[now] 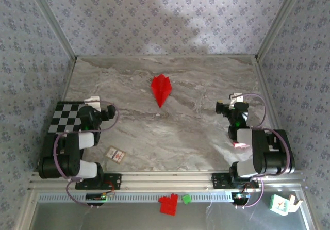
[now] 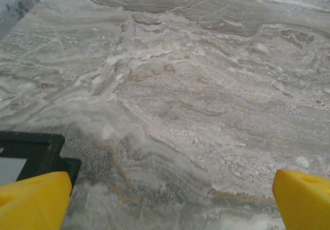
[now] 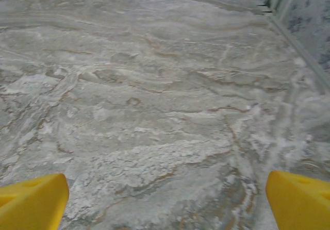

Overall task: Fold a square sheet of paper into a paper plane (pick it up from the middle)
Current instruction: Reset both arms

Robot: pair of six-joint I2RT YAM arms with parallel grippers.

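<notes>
Lying folded on the table [image 1: 206, 137], paper plane [image 1: 161, 89] sits well clear of left gripper [image 2: 169, 199] and right gripper [image 3: 166, 201], both spread wide, empty; white card [image 1: 116, 154] mark too small to read

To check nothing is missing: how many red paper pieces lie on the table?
1. The paper plane lies at the far middle of the table. Near parts of the table are covered, so another may be hidden.

Black-and-white arms [image 1: 67, 155] (lilac cables [image 1: 115, 117] looped), left claw [image 2: 170, 204] and right claw [image 3: 165, 204] yellow-tipped.
</notes>
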